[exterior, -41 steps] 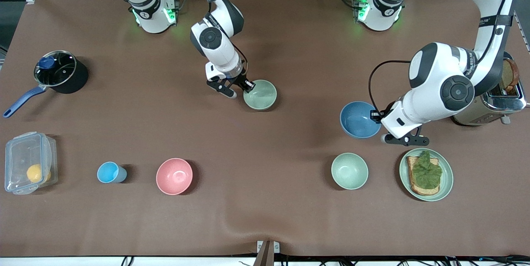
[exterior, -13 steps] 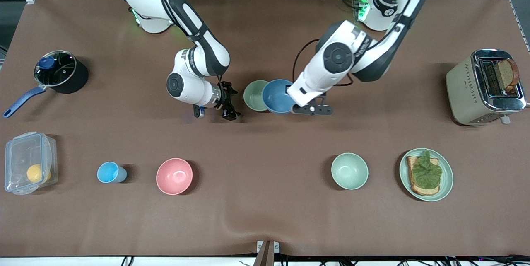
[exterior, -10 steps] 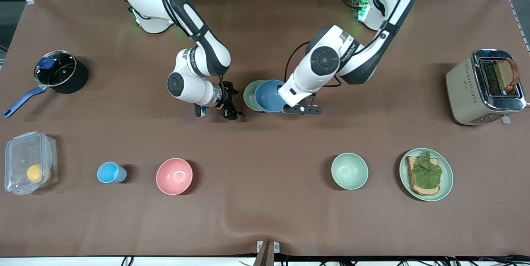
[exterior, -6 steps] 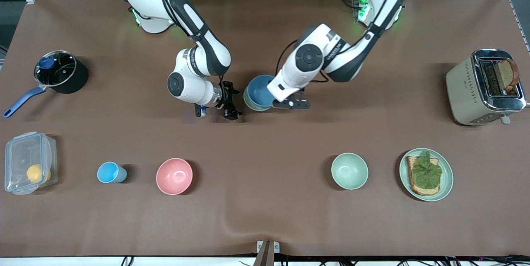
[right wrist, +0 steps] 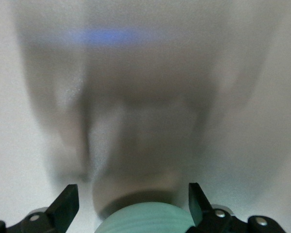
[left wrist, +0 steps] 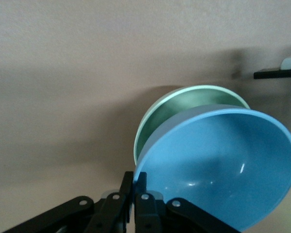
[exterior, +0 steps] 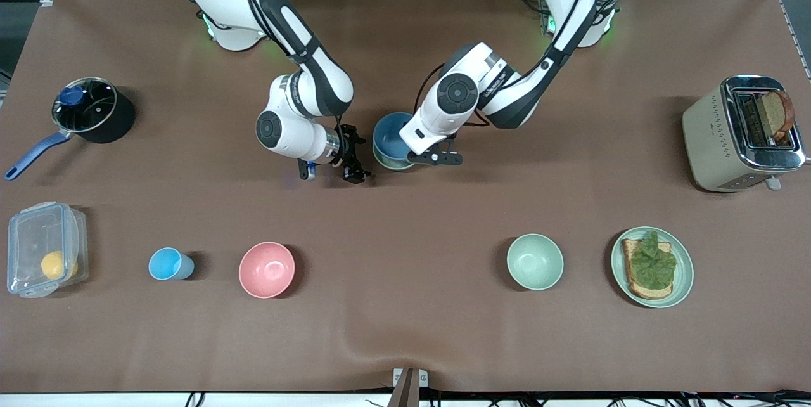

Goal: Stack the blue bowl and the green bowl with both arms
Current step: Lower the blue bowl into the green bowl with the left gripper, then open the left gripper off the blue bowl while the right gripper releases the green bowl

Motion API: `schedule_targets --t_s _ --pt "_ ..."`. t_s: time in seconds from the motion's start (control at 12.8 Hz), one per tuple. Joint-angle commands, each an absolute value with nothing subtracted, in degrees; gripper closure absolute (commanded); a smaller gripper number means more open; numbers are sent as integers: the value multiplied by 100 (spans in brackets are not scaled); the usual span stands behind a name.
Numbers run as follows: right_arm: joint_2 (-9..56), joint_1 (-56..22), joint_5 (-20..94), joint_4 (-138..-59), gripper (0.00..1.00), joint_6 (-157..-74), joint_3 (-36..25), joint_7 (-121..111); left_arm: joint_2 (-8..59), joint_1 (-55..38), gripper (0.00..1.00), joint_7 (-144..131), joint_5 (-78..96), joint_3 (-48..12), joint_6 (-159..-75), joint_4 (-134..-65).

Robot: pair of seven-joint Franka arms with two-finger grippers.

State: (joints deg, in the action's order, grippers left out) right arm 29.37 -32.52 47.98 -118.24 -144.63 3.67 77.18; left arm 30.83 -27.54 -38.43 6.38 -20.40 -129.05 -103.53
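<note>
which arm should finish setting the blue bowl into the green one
The left. The left gripper is shut on the rim of the blue bowl, holding it over the green bowl. The right gripper is open beside them, holding nothing.

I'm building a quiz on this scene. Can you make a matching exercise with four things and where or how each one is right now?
Things:
1. blue bowl
2. right end effector
3. toast
4. pot

States:
A. open, empty, beside the stacking spot
B. on the plate, under a leafy green
C. held by the left end effector over the green bowl
D. lidded, at the right arm's end of the table

Pairs: 1-C, 2-A, 3-B, 4-D
</note>
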Motion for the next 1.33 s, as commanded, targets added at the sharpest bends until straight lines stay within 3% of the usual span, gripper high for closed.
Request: schedule_targets --t_s 0.0,0.86,0.94,1.02,1.25 --pt "2997 -3234 4940 -11751 0 -14449 378 7594 3243 -2865 100 -3920 695 -2021 -13051 -10239" --pt "2988 -3252 4869 -11751 0 -14440 369 7594 3612 -2857 100 -3823 528 -1978 -13342 -10125" --pt "2988 -3252 4860 -11751 0 -14414 369 7585 3630 -2856 63 -3832 466 -1978 -13342 -10125" --pt "2980 -3226 4860 -11751 0 -14397 369 7507 3647 -2856 1 -3867 457 -1978 -13342 -10125" --pt "2962 -3208 4860 -11742 0 -14396 369 7462 3534 -2830 0 -3885 457 -1969 -13333 -10116"
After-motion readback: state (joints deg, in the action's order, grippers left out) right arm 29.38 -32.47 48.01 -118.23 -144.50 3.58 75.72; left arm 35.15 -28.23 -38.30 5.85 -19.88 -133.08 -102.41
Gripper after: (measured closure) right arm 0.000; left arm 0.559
